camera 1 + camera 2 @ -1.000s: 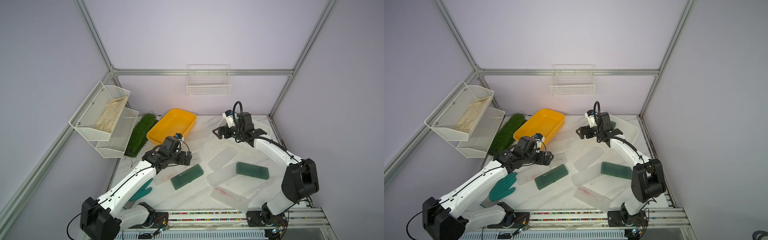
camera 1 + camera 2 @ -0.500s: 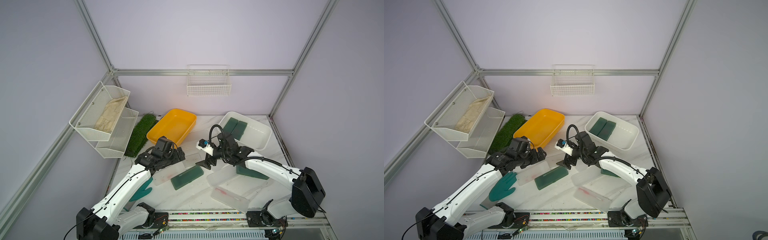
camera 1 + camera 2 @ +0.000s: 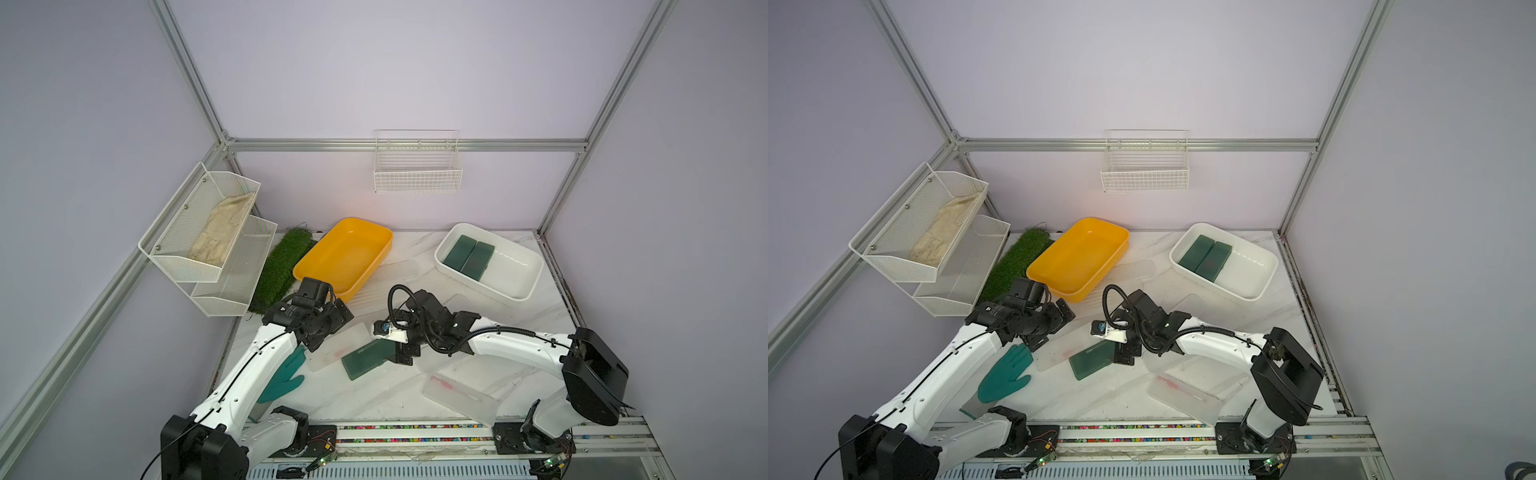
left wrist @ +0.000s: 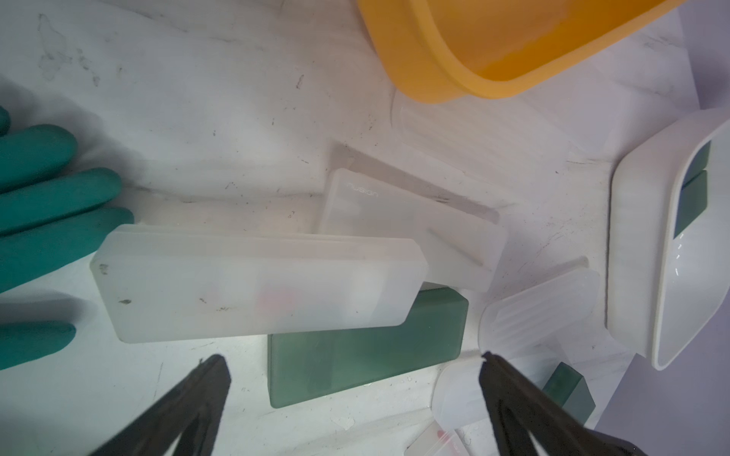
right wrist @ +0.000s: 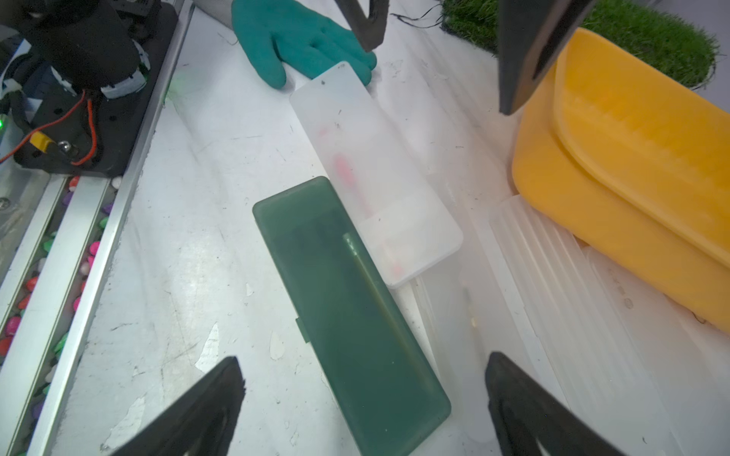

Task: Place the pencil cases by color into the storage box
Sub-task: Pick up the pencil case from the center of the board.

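Observation:
A dark green pencil case (image 3: 365, 360) (image 3: 1091, 360) (image 4: 367, 343) (image 5: 351, 316) lies flat mid-table, beside a frosted clear pencil case (image 3: 336, 350) (image 3: 1059, 350) (image 4: 256, 284) (image 5: 371, 177). My right gripper (image 3: 400, 351) (image 3: 1125, 354) (image 5: 363, 363) hangs open over the green case's near end, a finger on each side and nothing gripped. My left gripper (image 3: 331, 330) (image 3: 1054, 328) (image 4: 351, 361) is open well above the clear case. At the back right the white storage box (image 3: 511, 270) (image 3: 1246, 270) (image 4: 632, 237) holds two green cases (image 3: 469, 254) (image 3: 1204, 255). Another clear case (image 3: 461, 392) (image 3: 1183, 395) lies front right.
A yellow tray (image 3: 345, 257) (image 3: 1077, 257) stands behind the left gripper, with a grass mat (image 3: 282, 266) and wire shelves (image 3: 208, 241) further left. A teal glove (image 3: 282, 374) (image 3: 1007, 374) lies beside the left arm. More clear cases lie under and behind the right arm.
The right arm has swung from the white box at the back down to the green case mid-table. The left gripper has drifted forward over the clear case.

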`<action>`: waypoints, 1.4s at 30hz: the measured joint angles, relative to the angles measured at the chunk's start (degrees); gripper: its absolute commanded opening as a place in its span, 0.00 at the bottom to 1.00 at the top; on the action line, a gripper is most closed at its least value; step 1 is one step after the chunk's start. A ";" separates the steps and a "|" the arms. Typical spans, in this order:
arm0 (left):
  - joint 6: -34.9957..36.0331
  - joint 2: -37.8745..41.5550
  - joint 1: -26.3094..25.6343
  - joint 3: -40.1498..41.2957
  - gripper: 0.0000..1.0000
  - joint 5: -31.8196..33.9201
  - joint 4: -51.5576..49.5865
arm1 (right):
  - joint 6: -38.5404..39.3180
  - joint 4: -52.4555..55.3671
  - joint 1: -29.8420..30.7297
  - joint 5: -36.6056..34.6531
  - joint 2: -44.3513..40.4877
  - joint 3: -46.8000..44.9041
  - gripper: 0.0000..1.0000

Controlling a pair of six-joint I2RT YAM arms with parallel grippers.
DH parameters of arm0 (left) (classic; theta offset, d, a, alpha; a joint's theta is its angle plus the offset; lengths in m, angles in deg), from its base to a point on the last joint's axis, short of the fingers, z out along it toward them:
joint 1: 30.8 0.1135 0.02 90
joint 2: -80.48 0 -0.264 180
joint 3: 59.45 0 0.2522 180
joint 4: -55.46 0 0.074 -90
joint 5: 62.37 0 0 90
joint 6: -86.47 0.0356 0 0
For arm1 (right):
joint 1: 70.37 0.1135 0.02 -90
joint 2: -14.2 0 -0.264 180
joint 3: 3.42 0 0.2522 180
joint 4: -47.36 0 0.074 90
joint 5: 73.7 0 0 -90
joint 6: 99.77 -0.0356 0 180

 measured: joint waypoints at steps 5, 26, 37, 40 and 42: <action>-2.36 -2.03 1.27 -0.02 1.00 -0.63 -2.95 | 2.08 0.02 1.18 -0.79 4.31 0.33 0.97; -3.74 -2.01 2.43 -0.11 1.00 -0.57 -4.46 | 7.80 3.23 1.60 -0.74 18.67 9.44 0.97; -3.56 -2.01 3.21 -0.11 1.00 -1.01 -4.42 | 8.17 4.02 1.60 -0.61 21.03 10.99 0.95; -3.45 -2.01 3.26 -0.11 1.00 -1.07 -4.42 | 8.28 4.48 1.57 -0.37 21.31 11.41 0.93; -3.23 -2.01 3.26 -0.11 1.00 -1.09 -4.39 | 8.41 5.09 1.57 -0.20 21.49 11.74 0.92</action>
